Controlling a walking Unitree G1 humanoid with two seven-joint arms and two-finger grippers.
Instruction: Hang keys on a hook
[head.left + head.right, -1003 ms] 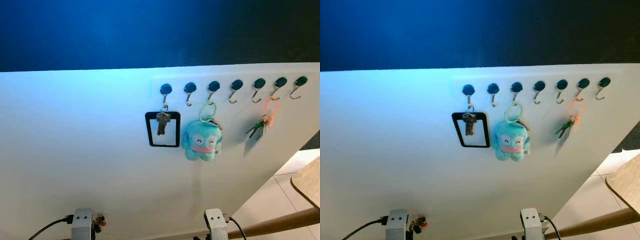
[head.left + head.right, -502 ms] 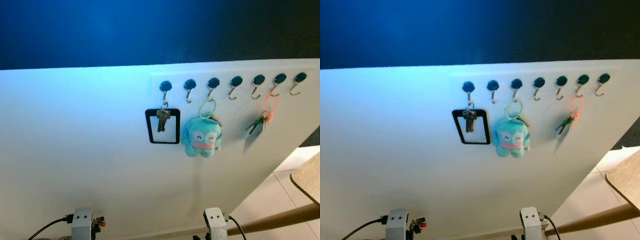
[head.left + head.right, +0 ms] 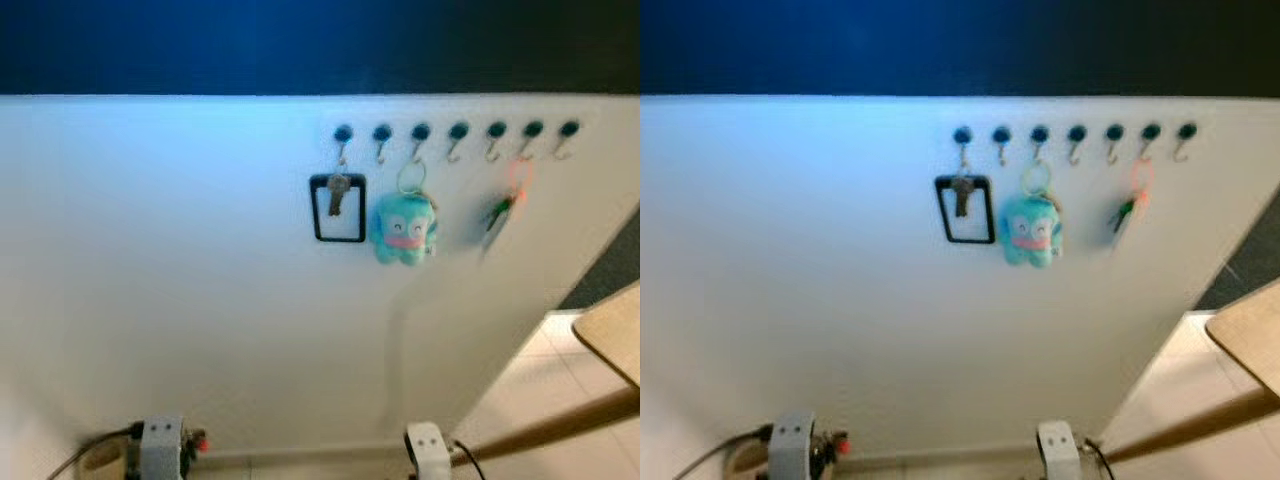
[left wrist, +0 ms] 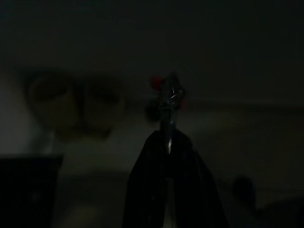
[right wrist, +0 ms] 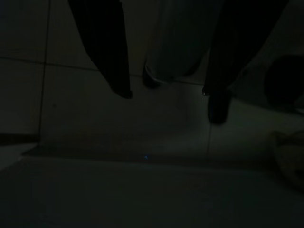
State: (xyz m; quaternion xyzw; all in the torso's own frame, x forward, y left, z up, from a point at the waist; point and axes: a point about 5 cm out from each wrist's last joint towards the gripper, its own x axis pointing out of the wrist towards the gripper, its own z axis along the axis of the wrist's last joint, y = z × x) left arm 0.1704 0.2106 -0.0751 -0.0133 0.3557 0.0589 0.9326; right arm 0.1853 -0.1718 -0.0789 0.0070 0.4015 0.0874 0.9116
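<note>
Both eye views are softly blurred with a bluish cast; both wrist views nearly black.

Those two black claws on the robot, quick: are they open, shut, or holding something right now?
Left tool: shut on a bunch of keys sticking out past its tips.
Right tool: open, holding nothing, above the tiled floor.

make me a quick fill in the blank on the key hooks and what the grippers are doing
1. The row on the white wall has ____ hooks.
2. The teal plush keychain hangs on the ____ hook from the left.
3. The left gripper is shut on a set of ____.
4. The right gripper hangs with its fingers ____.

Missing words: seven; third; keys; open
</note>
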